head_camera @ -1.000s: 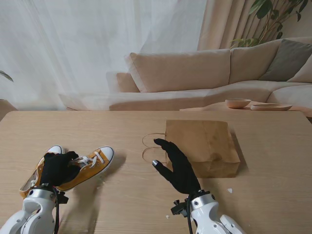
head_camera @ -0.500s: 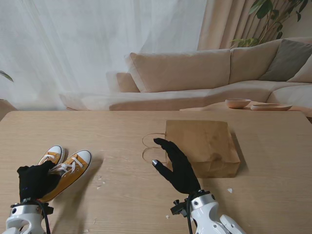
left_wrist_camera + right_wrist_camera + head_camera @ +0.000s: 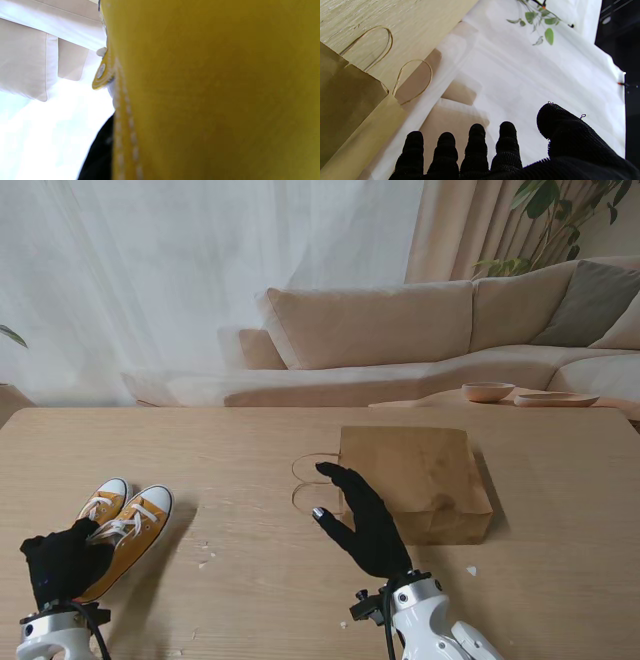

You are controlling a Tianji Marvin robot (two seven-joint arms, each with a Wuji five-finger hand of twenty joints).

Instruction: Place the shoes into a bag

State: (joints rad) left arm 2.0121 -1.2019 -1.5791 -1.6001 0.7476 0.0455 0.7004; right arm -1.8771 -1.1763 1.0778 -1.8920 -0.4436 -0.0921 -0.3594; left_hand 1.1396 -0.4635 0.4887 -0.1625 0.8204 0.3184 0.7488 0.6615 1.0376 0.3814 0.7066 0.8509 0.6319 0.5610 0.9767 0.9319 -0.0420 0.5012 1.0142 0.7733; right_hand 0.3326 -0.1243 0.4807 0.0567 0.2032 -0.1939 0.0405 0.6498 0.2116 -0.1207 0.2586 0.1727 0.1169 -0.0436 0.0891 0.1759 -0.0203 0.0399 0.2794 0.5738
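A pair of yellow canvas sneakers (image 3: 125, 523) with white toes and laces lies side by side at the table's left, toes pointing away from me. My left hand (image 3: 62, 564) is shut on their heel ends; in the left wrist view yellow canvas (image 3: 212, 100) fills nearly everything. A brown paper bag (image 3: 425, 480) lies flat at mid-table, its twine handles (image 3: 308, 480) pointing left. My right hand (image 3: 366, 522) hovers open, fingers straight, at the bag's handle end. In the right wrist view the bag (image 3: 347, 100) and handles (image 3: 412, 77) lie beyond the fingers (image 3: 476, 145).
Small white specks (image 3: 205, 561) lie on the wood between the shoes and the right hand, and one (image 3: 471, 571) near the bag. A beige sofa (image 3: 400, 330) and a low table with bowls (image 3: 488, 391) stand beyond the far edge.
My left hand has carried the right shoe left and nearer to me, and it has turned to point away. The right hand and the bag have not moved.
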